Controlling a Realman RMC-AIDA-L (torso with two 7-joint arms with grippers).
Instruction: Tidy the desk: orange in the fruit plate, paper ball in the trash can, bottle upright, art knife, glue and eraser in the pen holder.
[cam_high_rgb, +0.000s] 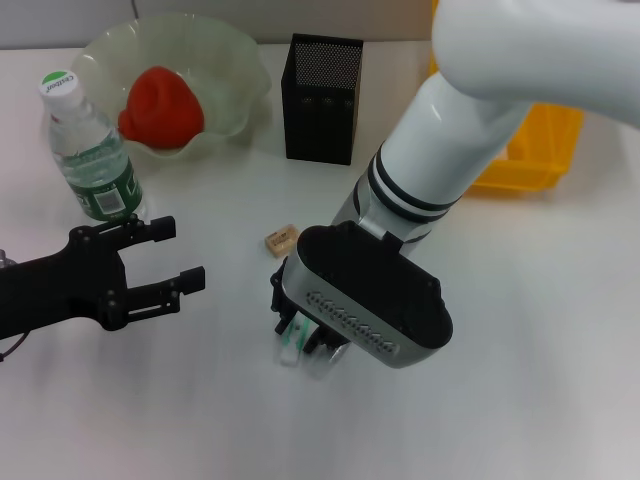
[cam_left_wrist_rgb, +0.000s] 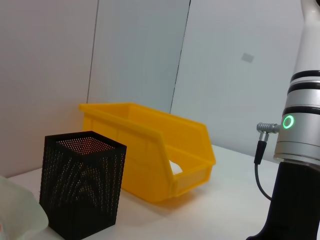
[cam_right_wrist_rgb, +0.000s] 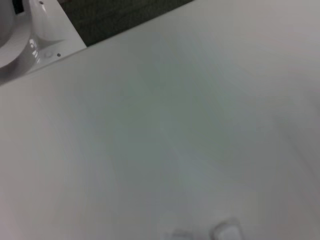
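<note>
Overhead, the white tabletop carries everything, and the yellow trash can sits at its far right, partly behind the right arm. Next in size, the fruit plate at the far left already cradles the orange, with the bottle upright just in front of it and the pen holder to the plate's right. Low over the middle, the right gripper covers the art knife, of which only a green-white end shows; its fingers are partly open. Hovering near the bottle, the left gripper has its fingers apart and empty. Smallest, the eraser lies just beyond the right gripper. The risk, I judge: a flat knife on a slick surface may skid or tilt out of a shallow pinch, or the wrist may nudge the eraser.
</note>
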